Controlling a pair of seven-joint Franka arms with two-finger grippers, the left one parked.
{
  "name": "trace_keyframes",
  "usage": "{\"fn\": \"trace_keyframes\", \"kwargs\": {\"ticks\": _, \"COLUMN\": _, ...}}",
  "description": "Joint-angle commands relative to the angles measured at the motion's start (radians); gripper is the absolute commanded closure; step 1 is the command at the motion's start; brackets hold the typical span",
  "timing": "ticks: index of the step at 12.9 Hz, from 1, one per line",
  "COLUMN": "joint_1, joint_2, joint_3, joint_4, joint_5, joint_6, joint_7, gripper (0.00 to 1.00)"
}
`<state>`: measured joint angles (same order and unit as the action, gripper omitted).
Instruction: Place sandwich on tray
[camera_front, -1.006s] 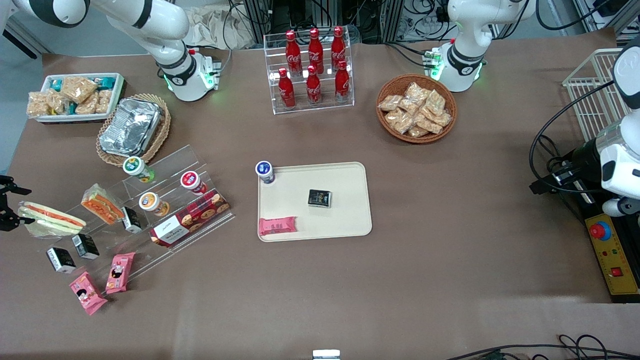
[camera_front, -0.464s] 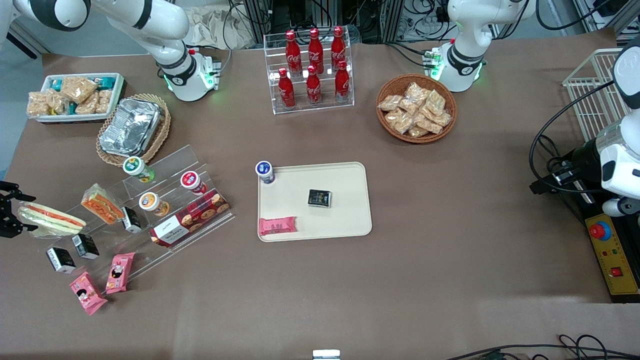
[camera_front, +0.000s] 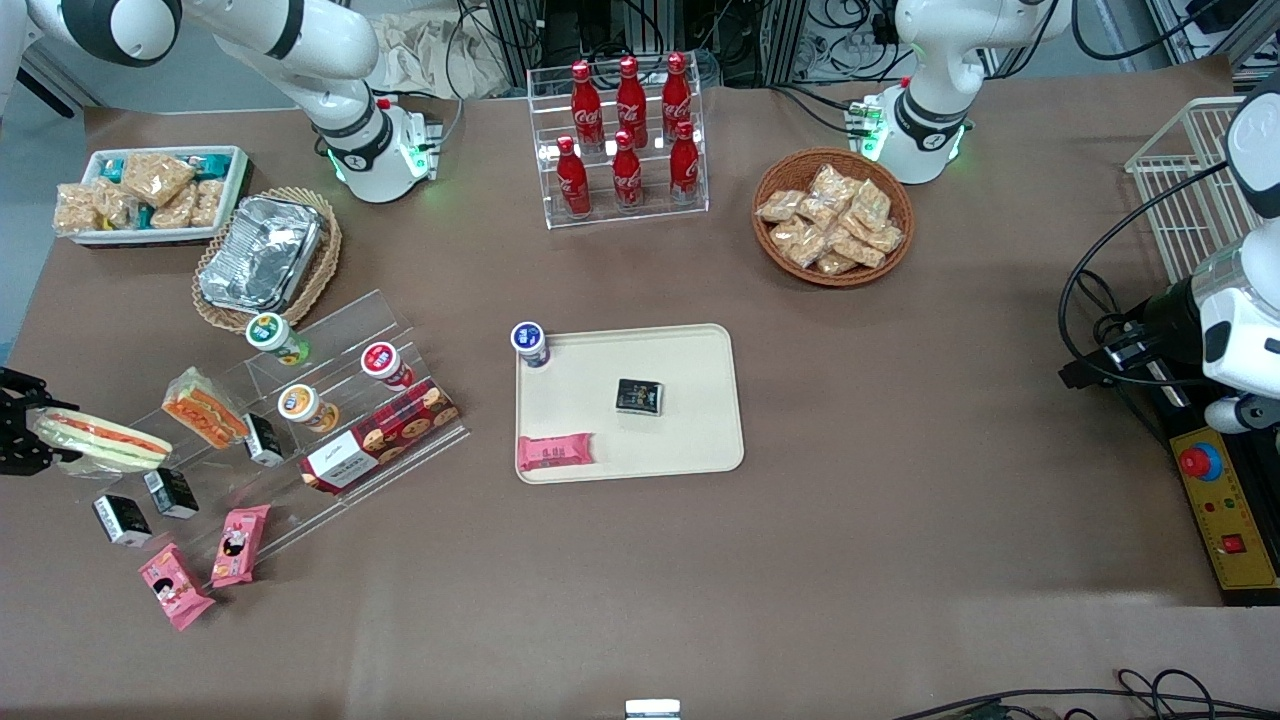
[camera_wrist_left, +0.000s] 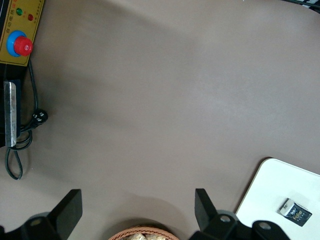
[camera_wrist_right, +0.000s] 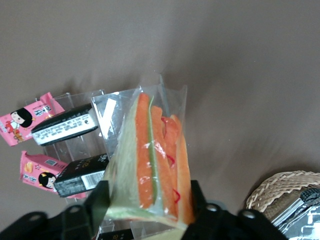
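From my remote seat I see the brown table (camera_front: 900, 560) with the cream tray (camera_front: 690, 440) lying flat near its middle, well apart from the work at the working arm's end, where the clear stepped rack (camera_front: 340, 400) stands. On the tray sit a blue-capped cup (camera_front: 530, 343) at one corner, a black packet (camera_front: 639, 396) near the middle and a pink bar (camera_front: 556, 452) along the edge nearest the front camera, so I judge the bare stretch toward the parked arm's end to be the best landing spot. The sandwich (camera_front: 100, 440), a pale wedge in clear wrap, lies beside the rack's end step, close to the smaller orange-faced sandwich (camera_front: 204, 408) and two small black boxes (camera_front: 172, 492). The claw (camera_wrist_right: 147, 207) has its fingers (camera_wrist_right: 95, 202) on either side of the wedge's broad end; how firmly they bite, if at all yet, I cannot tell. My plan: squeeze only enough to hold the soft bread, lift straight up clear of the rack, carry it level, and lower it flat onto the bare tray.
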<state>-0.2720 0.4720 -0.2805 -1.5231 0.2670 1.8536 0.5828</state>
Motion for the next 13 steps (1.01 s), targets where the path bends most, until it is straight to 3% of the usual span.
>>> {"fn": "trace_keyframes", "kwargs": {"ticks": 1, "joint_1": -0.007, "joint_2": 0.0, "joint_3": 0.001, "joint_4": -0.002, "joint_5": 0.031, "joint_6": 0.009, "joint_7": -0.069, "gripper": 0.47}}
{"fn": "trace_keyframes", "kwargs": {"ticks": 4, "joint_1": -0.007, "joint_2": -0.006, "joint_3": 0.003, "joint_4": 0.001, "joint_5": 0.034, "joint_6": 0.007, "joint_7": -0.155, "gripper": 0.66}}
{"fn": "trace_keyframes", "kwargs": {"ticks": 6, "joint_1": -0.007, "joint_2": -0.009, "joint_3": 0.003, "joint_4": 0.007, "joint_5": 0.034, "joint_6": 0.004, "joint_7": -0.225, "gripper": 1.0}}
{"fn": "trace_keyframes", "kwargs": {"ticks": 13, "joint_1": 0.0, "joint_2": -0.039, "joint_3": 0.007, "joint_4": 0.104, "joint_5": 0.026, "joint_6": -0.057, "joint_7": -0.241, "gripper": 1.0}}
